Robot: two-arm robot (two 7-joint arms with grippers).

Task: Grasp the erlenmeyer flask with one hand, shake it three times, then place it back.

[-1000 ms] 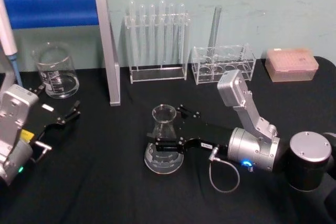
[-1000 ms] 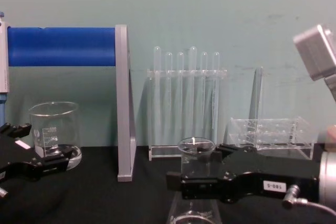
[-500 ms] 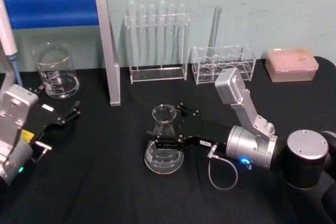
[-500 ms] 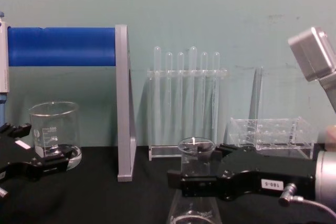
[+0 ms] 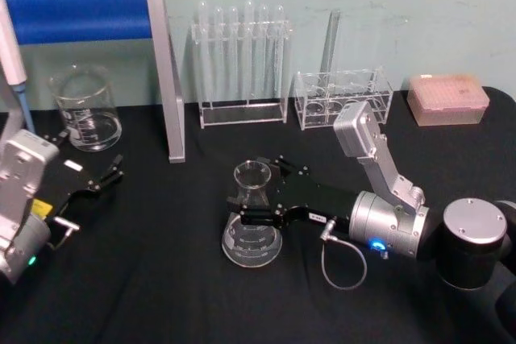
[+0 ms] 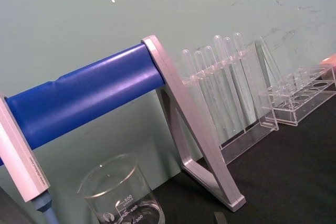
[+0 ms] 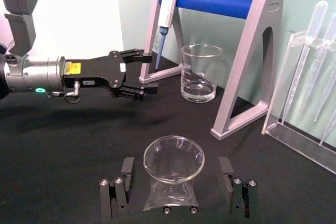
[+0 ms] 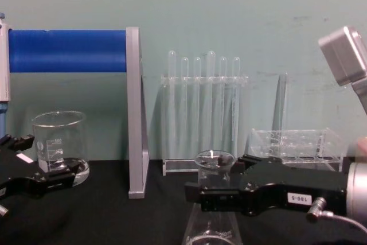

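Head view finding: the erlenmeyer flask point(image 5: 251, 227) is standing upright on the black table cover point(image 5: 161, 279), in front of the blue-barred stand point(image 5: 165, 78) and to its right, well apart from it.
Working hand: the right gripper point(image 5: 256, 189) is reaching in from the side away from the stand, its jaws straddling the flask's neck just under the flared rim.
Jaw state: in the right wrist view the fingers point(image 7: 126, 170) are standing wide, with a clear gap showing between each one and the glass; nothing is being held.
Reason for grip height: judged, the neck is the narrowest part, and the flared rim above it should be keeping the flask from sliding down during shaking.
Flask base: sitting flat on the cover, not yet lifted.
Idle arm: the left gripper point(image 5: 105, 176) is resting with fingers parted in front of the stand on its left, near the beaker point(image 5: 85, 110) and clear of the work.
Stage: judged as pre-grasp; closing, lifting, three shakes and the return are all outstanding.
Risk: smooth glass; one jaw touching first could be nudging the flask off centre.
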